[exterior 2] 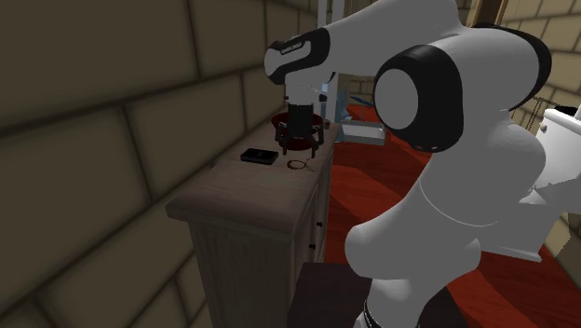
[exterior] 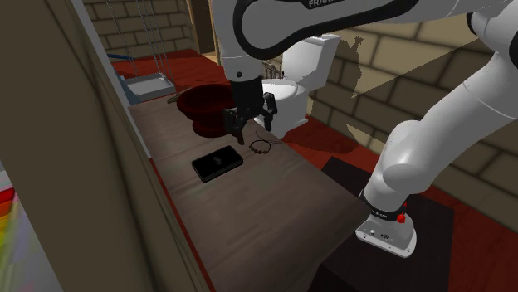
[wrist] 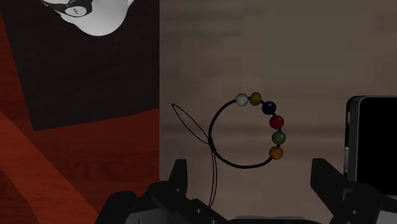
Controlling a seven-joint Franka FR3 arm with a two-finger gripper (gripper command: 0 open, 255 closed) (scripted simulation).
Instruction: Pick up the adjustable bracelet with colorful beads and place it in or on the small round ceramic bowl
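A thin black cord bracelet (wrist: 244,133) with several coloured beads lies flat on the brown wooden cabinet top (exterior: 274,199). My black gripper (wrist: 251,181) hangs open just above it, its two fingers (wrist: 179,177) standing wide apart on either side and holding nothing. In the shoulder view the gripper (exterior: 246,124) hovers over the cabinet with the bracelet (exterior: 261,148) a little toward the stand from it. Behind the gripper sits a dark red round bowl (exterior: 207,106). The second exterior view has the gripper (exterior 2: 300,143) in front of the bowl (exterior 2: 300,126) and the bracelet (exterior 2: 299,165) near the cabinet's edge.
A black phone (exterior: 217,163) lies flat on the cabinet close beside the bracelet. A grey tray (exterior: 148,85) rests on the floor beyond the far end of the cabinet. A white toilet (exterior: 300,70) stands past the cabinet's edge over red floor. Brick walls enclose the space.
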